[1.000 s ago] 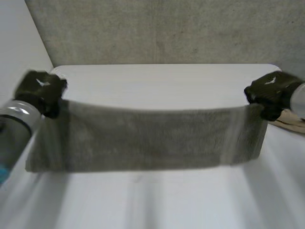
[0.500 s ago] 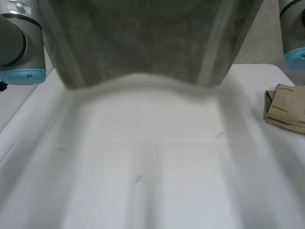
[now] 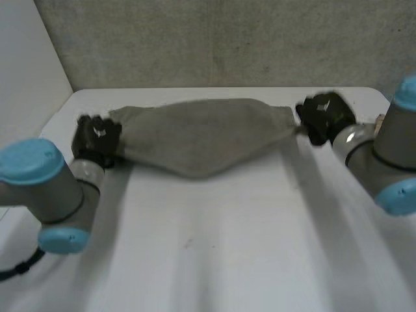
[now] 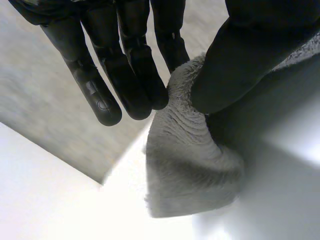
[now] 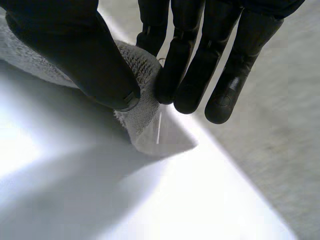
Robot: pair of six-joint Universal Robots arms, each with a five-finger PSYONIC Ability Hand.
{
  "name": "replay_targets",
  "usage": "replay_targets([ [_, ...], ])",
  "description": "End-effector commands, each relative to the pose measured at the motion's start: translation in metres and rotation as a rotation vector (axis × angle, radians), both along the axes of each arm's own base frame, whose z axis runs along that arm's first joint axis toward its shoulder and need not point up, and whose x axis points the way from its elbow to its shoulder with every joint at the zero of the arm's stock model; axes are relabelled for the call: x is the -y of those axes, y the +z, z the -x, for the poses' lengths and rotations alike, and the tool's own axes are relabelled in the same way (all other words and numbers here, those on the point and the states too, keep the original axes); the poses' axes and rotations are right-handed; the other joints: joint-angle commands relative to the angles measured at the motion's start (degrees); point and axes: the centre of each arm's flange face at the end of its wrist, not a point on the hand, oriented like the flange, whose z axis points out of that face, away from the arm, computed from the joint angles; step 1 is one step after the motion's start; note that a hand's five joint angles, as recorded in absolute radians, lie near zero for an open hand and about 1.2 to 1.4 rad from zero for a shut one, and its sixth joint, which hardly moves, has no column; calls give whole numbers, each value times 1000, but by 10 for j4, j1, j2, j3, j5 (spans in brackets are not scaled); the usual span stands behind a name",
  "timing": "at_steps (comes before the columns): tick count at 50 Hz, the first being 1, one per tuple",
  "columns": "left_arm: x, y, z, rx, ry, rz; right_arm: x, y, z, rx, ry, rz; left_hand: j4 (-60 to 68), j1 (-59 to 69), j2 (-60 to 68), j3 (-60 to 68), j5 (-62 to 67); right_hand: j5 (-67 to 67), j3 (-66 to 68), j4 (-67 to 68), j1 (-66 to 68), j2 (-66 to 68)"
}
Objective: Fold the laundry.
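As wrist views reveal, left robot hand [image 4: 125,75] & right robot hand [image 5: 200,60] pinch corners of towel [image 3: 195,133].

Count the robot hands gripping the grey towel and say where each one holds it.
2. The left hand pinches the towel at its left corner, the right hand at its right corner. None looks hidden.

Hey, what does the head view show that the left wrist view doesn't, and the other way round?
Head view alone: the right hand holding the far end of the towel, and the whole towel sagging in the middle between the two hands. Left wrist view alone: the grip up close, the thumb pinching a towel corner against straight fingers. Shared: the left hand, the towel and the white table.
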Motion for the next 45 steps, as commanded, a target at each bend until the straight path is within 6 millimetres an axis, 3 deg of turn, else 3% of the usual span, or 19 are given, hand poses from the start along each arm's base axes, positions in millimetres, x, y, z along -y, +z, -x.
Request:
replay_targets([
  [1,-48,-3,-19,151,3,-162,-51,-23,15,-278,67,-159,113,152,115,116,142,131,124,120,239,123],
  [4,-72,0,-28,248,-11,-245,-69,-9,26,-358,74,-197,113,152,115,116,142,131,124,120,239,123],
  [5,-88,0,-35,318,-20,-313,-80,-4,38,-412,69,-249,113,152,115,116,142,131,124,120,239,123],
  [12,-163,1,-63,516,-97,-598,-131,-5,79,-620,84,-576,113,152,115,116,142,131,124,120,239,123],
  [15,-169,3,-61,531,-138,-584,-133,-8,82,-649,97,-566,113,152,115,116,142,131,124,120,239,123],
  [19,-156,7,-54,492,-168,-504,-123,-11,79,-638,75,-475,113,152,115,116,142,131,124,120,239,123],
  [23,-126,-1,-45,468,-167,-440,-102,-17,73,-563,15,-408,113,152,115,116,142,131,124,120,239,123],
  [31,-44,-14,-18,420,-89,-242,-62,-34,37,-478,-38,-268,113,152,115,116,142,131,124,120,239,123],
  [35,-10,-24,-5,410,-57,-156,-35,-39,30,-472,-112,-165,113,152,115,116,142,131,124,120,239,123],
  [45,43,-33,22,375,-38,-13,11,-50,8,-411,-154,14,113,152,115,116,142,131,124,120,239,123],
])
